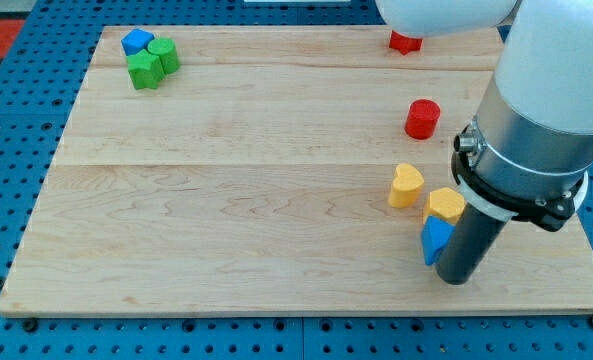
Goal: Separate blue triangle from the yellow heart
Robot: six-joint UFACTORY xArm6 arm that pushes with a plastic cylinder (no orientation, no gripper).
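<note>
The blue triangle (435,239) lies near the view's lower right on the wooden board (236,200). It touches a yellow block (445,204) just above it. The yellow heart (406,186) lies a little up and left of the triangle, apart from it. My rod comes down from the arm at the view's right; my tip (456,279) rests on the board right beside the triangle, on its right and slightly below, touching or nearly touching it.
A red cylinder (422,119) stands above the yellow heart. A red block (405,42) lies at the top edge, partly hidden by the arm. A blue block (136,41) and two green blocks (146,70) (163,53) cluster at the top left.
</note>
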